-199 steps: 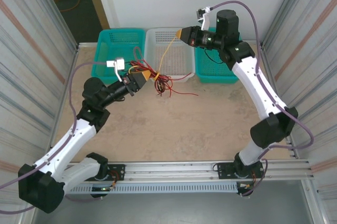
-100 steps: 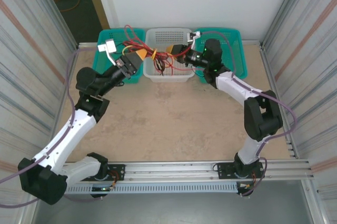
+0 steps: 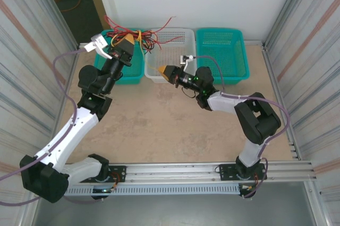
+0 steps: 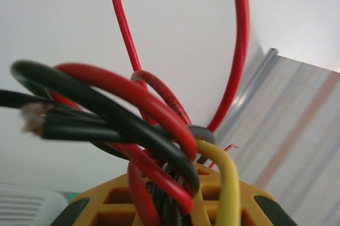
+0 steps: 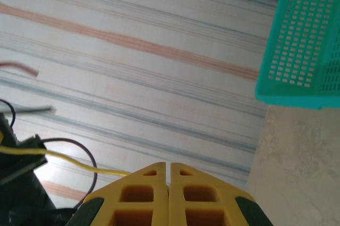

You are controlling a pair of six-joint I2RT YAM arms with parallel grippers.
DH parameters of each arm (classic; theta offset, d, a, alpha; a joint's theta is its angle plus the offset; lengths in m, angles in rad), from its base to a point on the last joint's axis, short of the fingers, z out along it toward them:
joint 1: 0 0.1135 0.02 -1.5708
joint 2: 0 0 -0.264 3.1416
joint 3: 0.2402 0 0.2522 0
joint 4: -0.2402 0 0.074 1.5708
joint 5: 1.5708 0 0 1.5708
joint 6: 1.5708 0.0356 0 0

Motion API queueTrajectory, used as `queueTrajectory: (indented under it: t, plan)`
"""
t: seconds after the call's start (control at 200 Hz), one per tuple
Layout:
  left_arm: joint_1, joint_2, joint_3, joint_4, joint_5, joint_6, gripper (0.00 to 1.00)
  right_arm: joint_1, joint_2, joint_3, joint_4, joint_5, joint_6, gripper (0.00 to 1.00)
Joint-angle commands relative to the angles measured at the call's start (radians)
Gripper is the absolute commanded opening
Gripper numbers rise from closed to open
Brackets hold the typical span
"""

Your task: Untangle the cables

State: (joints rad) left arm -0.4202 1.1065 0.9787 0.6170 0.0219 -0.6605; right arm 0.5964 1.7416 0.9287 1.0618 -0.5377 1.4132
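Clamping the tangled cables (image 4: pixel 122 85), the left jaws stand raised

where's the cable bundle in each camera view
top external: cables at upper left, above the left teal basket, held by the left gripper.
left wrist: cables mid-frame, rising from between the fingers.
right wrist: one yellow strand at lower left.
shared landmark: striped wall panel.
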Motion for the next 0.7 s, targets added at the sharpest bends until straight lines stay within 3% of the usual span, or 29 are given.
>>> queueTrajectory:
  t: [0.0,0.18,0.421,0.697]
  plan:
    - [0.003,0.013,0.02,0.063,-0.207,0.178,0.0,0.021,-0.081,-0.064,-0.044,0.027,-0.045,0.0]
    - [0.062,0.077,-0.019,0.024,-0.189,0.186,0.0,0.075,-0.293,-0.061,-0.337,0.065,-0.286,0.0]
    - [0.091,0.076,-0.089,-0.056,-0.123,0.211,0.0,0.088,-0.498,0.186,-0.852,0.149,-0.631,0.0]
    - [0.13,-0.023,-0.195,-0.093,0.29,0.118,0.0,-0.123,-0.519,0.446,-1.1,0.102,-0.709,0.0]
